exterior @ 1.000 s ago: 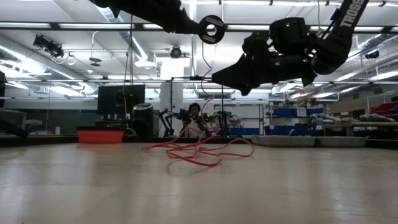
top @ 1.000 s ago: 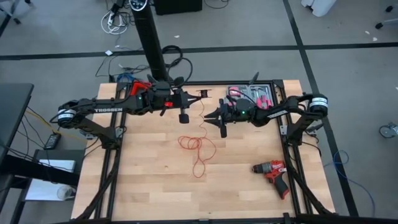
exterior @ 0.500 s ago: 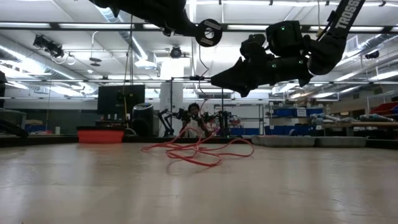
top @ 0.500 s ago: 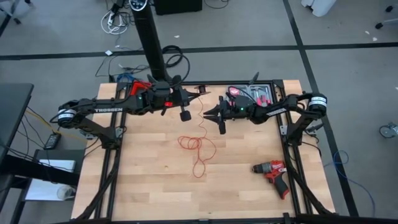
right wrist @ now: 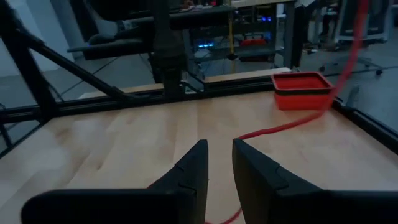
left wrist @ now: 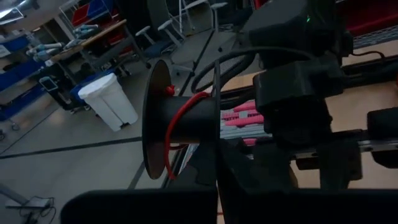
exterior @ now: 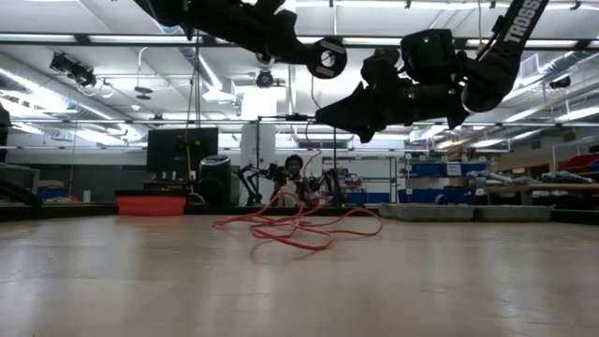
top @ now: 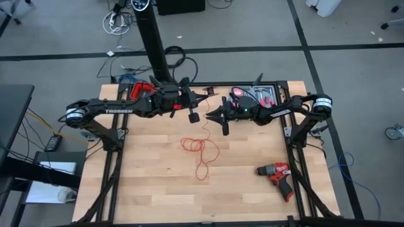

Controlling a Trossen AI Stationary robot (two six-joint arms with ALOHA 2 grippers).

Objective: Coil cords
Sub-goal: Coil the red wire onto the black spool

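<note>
The red cord lies in loose, messy loops in the middle of the wooden surface. It is not wound up yet. From the loops, one thin strand goes up into the air, between the two arms.

A little farther back, the right gripper hangs above the surface, just beside that strand. Its fingers are a small way apart and hold nothing. If they close in the wrong spot, they may miss the thin strand. If they pinch it and pull hard, the loops below may tighten into a knot.

Just past that, the left gripper has its fingers closed and seems to hold a black spool. Only a bit of red cord is around the spool. If the strand goes slack, the cord may slip off the spool's end. If the pile drags along the surface, it may snag.

The two arms are very near each other, so they may bump.
</note>
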